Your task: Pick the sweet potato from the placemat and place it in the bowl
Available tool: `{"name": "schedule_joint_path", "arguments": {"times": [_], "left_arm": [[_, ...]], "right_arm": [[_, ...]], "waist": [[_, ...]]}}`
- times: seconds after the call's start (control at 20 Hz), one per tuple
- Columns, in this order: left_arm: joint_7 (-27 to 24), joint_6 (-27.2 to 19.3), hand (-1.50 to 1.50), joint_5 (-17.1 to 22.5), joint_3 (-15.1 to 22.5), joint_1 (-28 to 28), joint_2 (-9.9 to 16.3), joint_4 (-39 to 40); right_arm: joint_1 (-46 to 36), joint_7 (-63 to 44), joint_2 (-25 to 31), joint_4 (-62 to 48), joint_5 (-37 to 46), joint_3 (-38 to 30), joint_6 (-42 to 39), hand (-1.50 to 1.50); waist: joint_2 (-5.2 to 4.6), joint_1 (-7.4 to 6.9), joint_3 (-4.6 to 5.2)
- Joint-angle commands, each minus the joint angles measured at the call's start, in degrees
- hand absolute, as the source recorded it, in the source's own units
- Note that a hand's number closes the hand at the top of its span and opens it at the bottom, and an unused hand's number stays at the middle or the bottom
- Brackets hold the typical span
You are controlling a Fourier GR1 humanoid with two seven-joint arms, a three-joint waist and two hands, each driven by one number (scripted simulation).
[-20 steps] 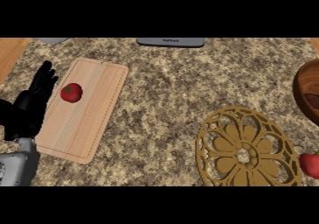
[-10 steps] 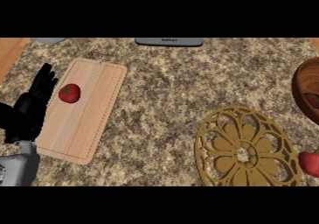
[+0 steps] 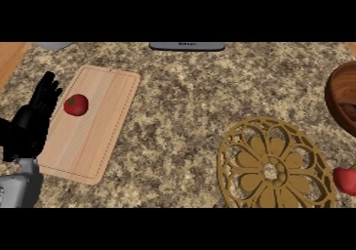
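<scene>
A round golden placemat (image 3: 274, 168) with a flower cut-out lies at the lower right, and nothing rests on its visible part. A dark wooden bowl (image 3: 342, 90) is cut off by the right edge; a brownish shape (image 3: 351, 111) shows inside it, and I cannot tell what it is. My left hand (image 3: 29, 124) rests open at the left edge, fingers pointing up, beside the cutting board. My right hand does not show. No sweet potato is clearly visible.
A light wooden cutting board (image 3: 90, 132) lies at the left with a red tomato (image 3: 76, 104) on it. A red item (image 3: 349, 180) sits at the right edge beside the placemat. A grey object (image 3: 187, 46) stands at the counter's far edge.
</scene>
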State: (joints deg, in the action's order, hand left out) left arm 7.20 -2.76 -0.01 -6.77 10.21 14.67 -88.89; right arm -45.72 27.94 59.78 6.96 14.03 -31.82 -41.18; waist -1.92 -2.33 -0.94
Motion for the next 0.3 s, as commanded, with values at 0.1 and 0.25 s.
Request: {"name": "schedule_joint_path", "arguments": {"times": [0.1,0.25], "left_arm": [[-0.55,-0.53,0.0,-0.33,0.07,-0.74,-0.56,0.33],[-0.75,0.09,0.0,0.09,-0.72,-0.73,0.49,-0.15]], "right_arm": [[1.27,3.8,2.38,0.06,-3.49,-2.67,-14.28,-1.5],[1.53,1.7,2.67,0.68,-5.13,-3.83,-15.35,-1.5]], "waist": [[0.13,0.78,-0.22],[0.18,0.24,-0.22]]}}
